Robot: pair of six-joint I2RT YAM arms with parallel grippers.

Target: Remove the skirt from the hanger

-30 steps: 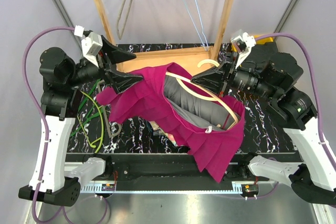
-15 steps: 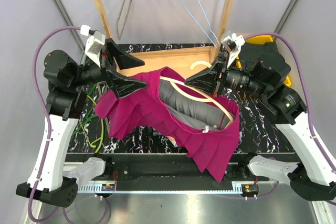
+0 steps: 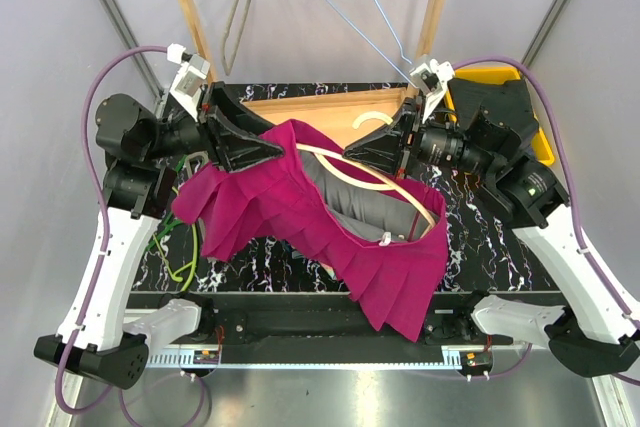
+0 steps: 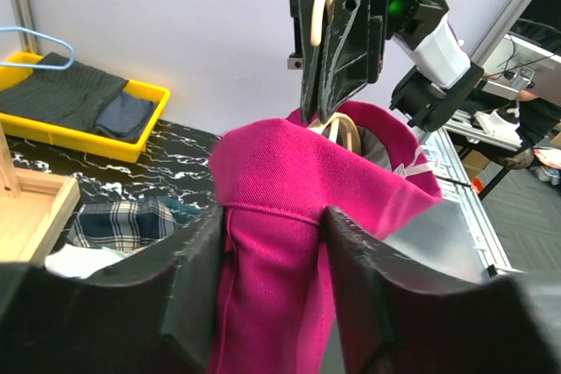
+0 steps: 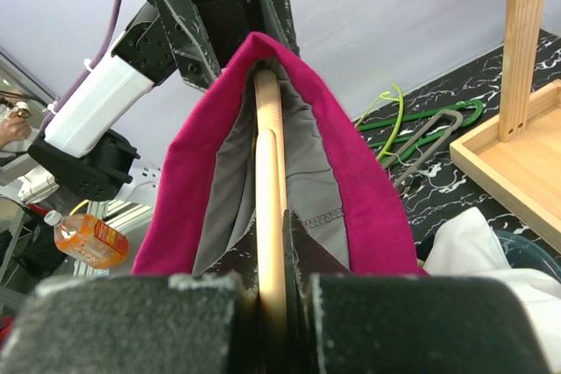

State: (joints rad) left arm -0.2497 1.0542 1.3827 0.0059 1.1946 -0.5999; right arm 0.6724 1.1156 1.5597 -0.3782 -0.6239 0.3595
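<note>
A magenta pleated skirt (image 3: 300, 207) with grey lining hangs over a cream wooden hanger (image 3: 370, 182), held up above the table. My left gripper (image 3: 275, 147) is at the skirt's upper left edge. In the left wrist view its fingers (image 4: 188, 278) press a fold of the skirt (image 4: 289, 181) from both sides. My right gripper (image 3: 350, 152) is shut on the hanger near its hook. In the right wrist view the hanger (image 5: 267, 155) runs straight out from between the jaws, with the skirt (image 5: 368, 199) draped over its far end.
A wooden rack (image 3: 435, 17) stands at the back with a blue wire hanger (image 3: 365, 22) and a grey hanger (image 3: 238, 17). A yellow bin (image 4: 79, 124) holds dark clothes. Green hangers (image 3: 175, 237) lie at the left, and plaid cloth (image 4: 123, 221) lies under the skirt.
My left gripper is closing from wide open onto the skirt's upper edge. Both arms have shifted slightly with skirt and hanger. The blue wire hanger has swung left.
</note>
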